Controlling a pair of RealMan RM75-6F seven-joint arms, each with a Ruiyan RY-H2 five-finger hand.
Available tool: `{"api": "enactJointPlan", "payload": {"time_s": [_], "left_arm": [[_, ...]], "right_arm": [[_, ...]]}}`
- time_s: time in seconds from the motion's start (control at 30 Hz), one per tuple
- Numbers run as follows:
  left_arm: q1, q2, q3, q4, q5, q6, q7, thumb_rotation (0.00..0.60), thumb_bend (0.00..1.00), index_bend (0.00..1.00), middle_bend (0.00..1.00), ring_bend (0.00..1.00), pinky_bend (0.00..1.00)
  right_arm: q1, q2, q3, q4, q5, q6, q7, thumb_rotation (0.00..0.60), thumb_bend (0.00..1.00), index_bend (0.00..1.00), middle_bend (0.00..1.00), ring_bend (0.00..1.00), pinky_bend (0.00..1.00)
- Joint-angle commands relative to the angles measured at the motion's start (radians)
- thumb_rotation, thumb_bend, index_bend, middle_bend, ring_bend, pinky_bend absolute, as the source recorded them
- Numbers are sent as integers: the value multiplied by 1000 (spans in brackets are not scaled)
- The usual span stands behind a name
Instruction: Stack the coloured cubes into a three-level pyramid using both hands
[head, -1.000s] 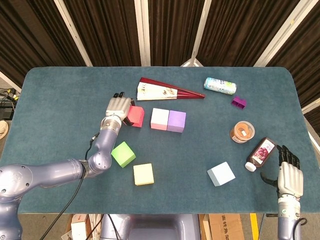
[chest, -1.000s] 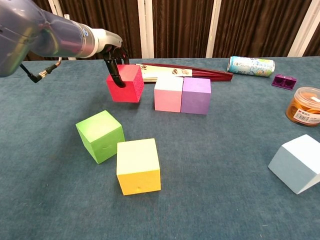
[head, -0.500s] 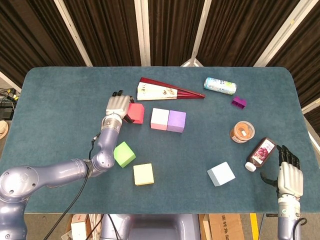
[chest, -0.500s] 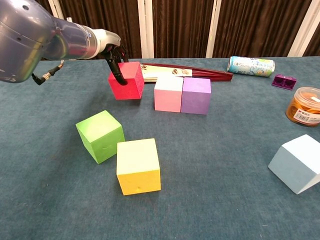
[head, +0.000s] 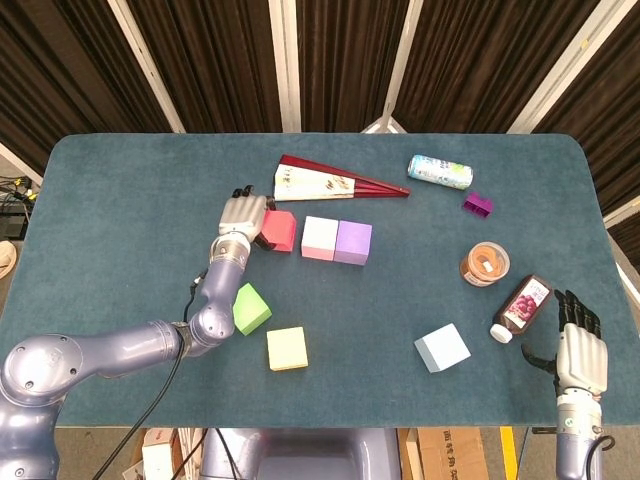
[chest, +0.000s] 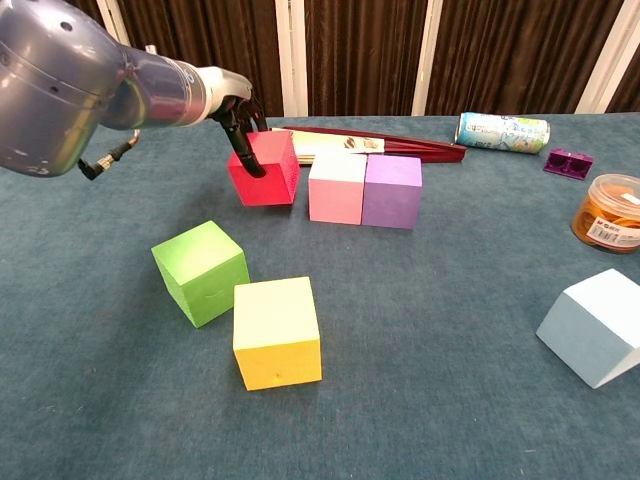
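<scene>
While the left hand (head: 243, 214) grips the red cube (head: 279, 230) from its left side, fingers (chest: 243, 148) down its near face, that cube sits tilted just left of the pink cube (head: 320, 238), a narrow gap between them. Pink cube and purple cube (head: 353, 242) stand flush, side by side, near the table's (head: 120, 200) centre. Just behind this row lies a folded fan (head: 335, 182), limiting room at the rear. Green cube (head: 250, 308) and yellow cube (head: 287, 348) sit close together nearer the front edge, the left forearm crossing beside the green one. Pale blue cube (head: 442, 347) lies alone, well apart to the right, with bare cloth around it. Right hand (head: 580, 352) rests at the front right corner, holding nothing, fingers apart, near a brown bottle (head: 522, 307). An orange-lidded jar (head: 485, 264), a can (head: 439, 171) and a small purple piece (head: 477, 204) occupy the right rear.
</scene>
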Motion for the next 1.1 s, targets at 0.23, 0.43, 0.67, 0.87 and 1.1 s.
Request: {"api": "enactJointPlan", "payload": {"time_s": [0.23,0.43,0.67,0.87,1.1], "left_arm": [[-1,-9,-5,-11,8,7,15,600,225,239,234,0,38],[0,-8,-9,-20,4,18,25,600,208,215,205,0,36],[7,14,-10,-51,2,18,39,600,207,179,164,0,32],[25,38,-9,-67,26,-21,18,600,208,194,162,0,18],[40,31,22,-16,118,-87,-22,600,249,244,183,0,15]], "right_arm": [[0,6,2,0,2,-7,12,600,272,91,27,0,0],[-2,11,1,-5,0,-10,19,600,272,91,27,0,0],[-1,10,1,-2,3,-12,20,600,272,91,27,0,0],[1,11,-2,-8,3,-19,21,600,273,91,27,0,0],[0,16,0,-14,9,-24,29,600,272,91,27,0,0]]}}
